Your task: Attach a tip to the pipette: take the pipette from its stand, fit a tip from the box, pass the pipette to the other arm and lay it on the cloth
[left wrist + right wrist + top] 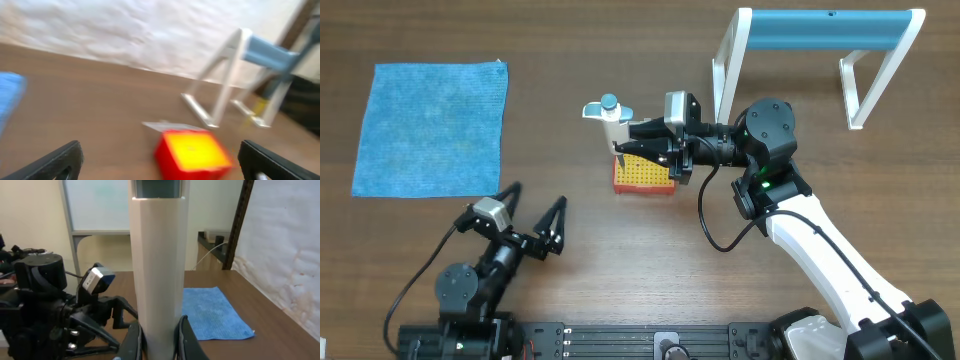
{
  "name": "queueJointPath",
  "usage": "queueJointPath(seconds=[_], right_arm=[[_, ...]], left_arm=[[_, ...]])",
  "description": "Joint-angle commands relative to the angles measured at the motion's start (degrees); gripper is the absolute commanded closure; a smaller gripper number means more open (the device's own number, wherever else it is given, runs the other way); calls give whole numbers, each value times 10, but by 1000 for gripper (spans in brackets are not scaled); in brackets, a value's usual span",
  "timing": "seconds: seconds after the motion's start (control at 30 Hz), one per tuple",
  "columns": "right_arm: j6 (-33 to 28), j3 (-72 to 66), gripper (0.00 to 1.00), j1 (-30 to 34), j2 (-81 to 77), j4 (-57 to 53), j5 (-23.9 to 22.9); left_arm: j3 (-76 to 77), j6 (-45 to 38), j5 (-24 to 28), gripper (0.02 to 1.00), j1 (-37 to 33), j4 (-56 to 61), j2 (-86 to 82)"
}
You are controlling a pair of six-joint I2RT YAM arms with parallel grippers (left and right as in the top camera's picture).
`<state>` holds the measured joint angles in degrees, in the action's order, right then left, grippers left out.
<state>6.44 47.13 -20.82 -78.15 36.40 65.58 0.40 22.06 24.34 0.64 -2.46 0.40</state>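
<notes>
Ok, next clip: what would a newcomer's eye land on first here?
First the white pipette, held upright in the right gripper close by the red and yellow tip box at the table's middle. Then the bright blue cloth lying flat at the far left, and the left gripper, open and empty near the front left.

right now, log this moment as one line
right claw: shut on pipette, upright by tip box | left claw: open, near its base | cloth: no pipette yet
</notes>
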Motion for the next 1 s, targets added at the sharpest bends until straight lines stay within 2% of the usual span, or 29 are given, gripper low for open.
queueJointPath(seconds=[0.03, 0.1, 0.17, 0.23, 0.33, 0.37, 0.43, 0.47, 0.57, 0.63, 0.7, 0.77, 0.87, 1.0], right_arm=[[30, 10, 923, -4, 8, 4, 14], [35, 10, 923, -4, 8, 5, 16], [35, 10, 923, -4, 8, 4, 16], [35, 10, 923, -5, 8, 5, 16], [35, 10, 925, -14, 8, 5, 16], [34, 10, 923, -16, 8, 5, 16], [35, 10, 923, -18, 8, 5, 16], [35, 10, 921, -18, 8, 5, 16], [35, 10, 923, -18, 8, 5, 16], [35, 10, 923, -18, 8, 5, 16], [34, 10, 923, -18, 8, 5, 15], [34, 10, 930, -18, 8, 5, 15], [34, 10, 923, -18, 8, 5, 2], [34, 10, 923, -18, 8, 14, -30]], left_arm=[[-1, 75, 134, 23, 2, 24, -2], [-1, 74, 134, 20, 2, 64, -2], [-1, 28, 139, 23, 1, 83, -2], [3, 31, 137, 23, -2, 103, 2], [88, 47, 161, 23, -25, 88, 55], [144, 22, 182, 23, -42, 59, 104], [253, -41, 268, 23, -74, 3, 226], [345, -66, 382, 20, -98, 1, 347], [486, -65, 542, 20, -108, 8, 524], [551, -65, 619, 23, -106, 25, 607], [591, -53, 662, 20, -106, 62, 659], [608, -5, 669, 23, -103, 132, 679], [608, 97, 669, 23, -69, 314, 680], [608, 97, 669, 20, -41, 318, 689]])
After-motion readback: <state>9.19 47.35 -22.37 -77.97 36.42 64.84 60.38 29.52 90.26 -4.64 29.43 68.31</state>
